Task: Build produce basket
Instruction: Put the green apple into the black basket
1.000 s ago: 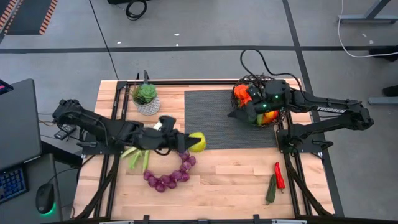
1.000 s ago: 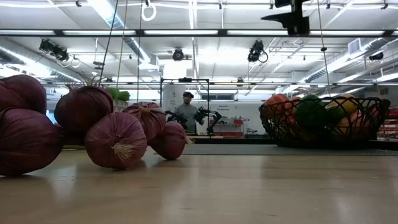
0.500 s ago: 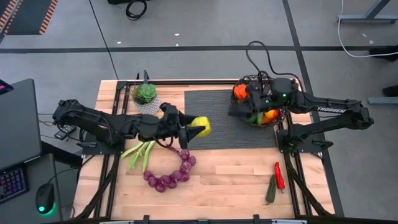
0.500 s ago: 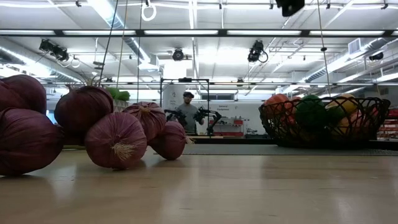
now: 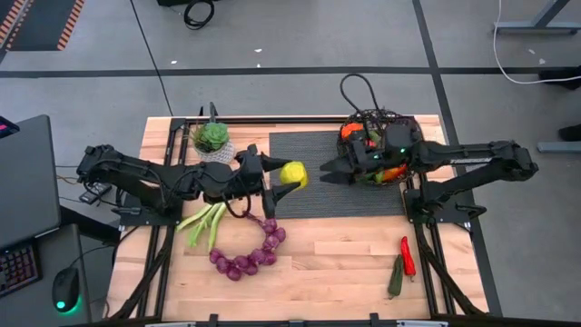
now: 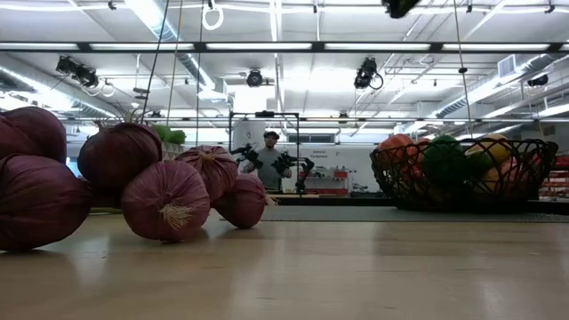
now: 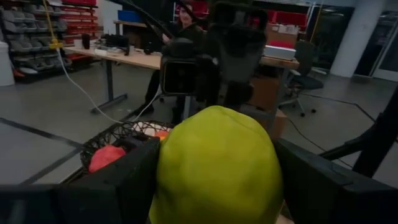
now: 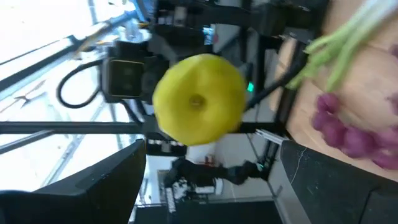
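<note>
High view: the table [image 5: 363, 263] carries a dark mat [image 5: 313, 191], and over the mat's left half my two arms face each other for what I judge is a hand-over. My left gripper [image 5: 277, 179] is clamped on a yellow-green apple [image 5: 292, 173], held in the air above the mat; my right gripper [image 5: 329, 171] hangs just short of it, jaws spread wide and empty. The basket [image 5: 386, 150] sits at the mat's far right corner, already holding orange, red and green produce; in the low view it [image 6: 462, 173] looks heaped near the rim. Main risk, as I judge it: the apple is round and smooth, so if my left claw lets go before my right has closed squarely, it falls and rolls off the mat. Second risk: the fingers of both claws collide around so small a fruit. Lesser risk: a full basket sheds the apple on release. The purple onion string [image 5: 250, 259], the leek [image 5: 204, 222], the chilli [image 5: 408, 256] and the cucumber [image 5: 397, 275] lie on the wood, unpacked.
</note>
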`<state>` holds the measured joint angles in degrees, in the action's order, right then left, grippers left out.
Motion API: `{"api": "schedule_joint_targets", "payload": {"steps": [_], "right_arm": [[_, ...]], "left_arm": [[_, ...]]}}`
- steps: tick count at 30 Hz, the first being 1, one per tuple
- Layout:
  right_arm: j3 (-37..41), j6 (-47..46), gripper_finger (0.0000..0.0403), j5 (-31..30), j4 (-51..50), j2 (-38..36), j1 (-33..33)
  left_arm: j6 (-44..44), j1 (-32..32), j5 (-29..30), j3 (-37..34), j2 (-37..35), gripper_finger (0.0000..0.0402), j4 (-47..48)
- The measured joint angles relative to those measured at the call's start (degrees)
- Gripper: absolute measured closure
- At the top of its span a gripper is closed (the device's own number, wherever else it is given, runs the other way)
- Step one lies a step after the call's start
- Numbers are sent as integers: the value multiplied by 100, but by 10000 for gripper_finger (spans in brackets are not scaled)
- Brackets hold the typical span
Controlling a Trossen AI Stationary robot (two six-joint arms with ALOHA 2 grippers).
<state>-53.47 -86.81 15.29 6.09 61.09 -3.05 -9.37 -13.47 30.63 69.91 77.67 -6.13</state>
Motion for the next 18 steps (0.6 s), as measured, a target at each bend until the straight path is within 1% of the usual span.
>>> {"api": "schedule_joint_targets", "payload": {"steps": [4,9,13,18], "right_arm": [[0,-24,27,-108,910,418,123],[0,-161,27,-88,1488,813,213],[1,-189,27,-89,1849,1032,270],[2,-152,27,-263,1912,1118,298]], "left_arm": [[17,54,0,0,0,118,2],[15,50,-2,0,0,118,55],[-30,50,2,0,-9,118,173],[-48,41,7,0,-9,114,219]]}}
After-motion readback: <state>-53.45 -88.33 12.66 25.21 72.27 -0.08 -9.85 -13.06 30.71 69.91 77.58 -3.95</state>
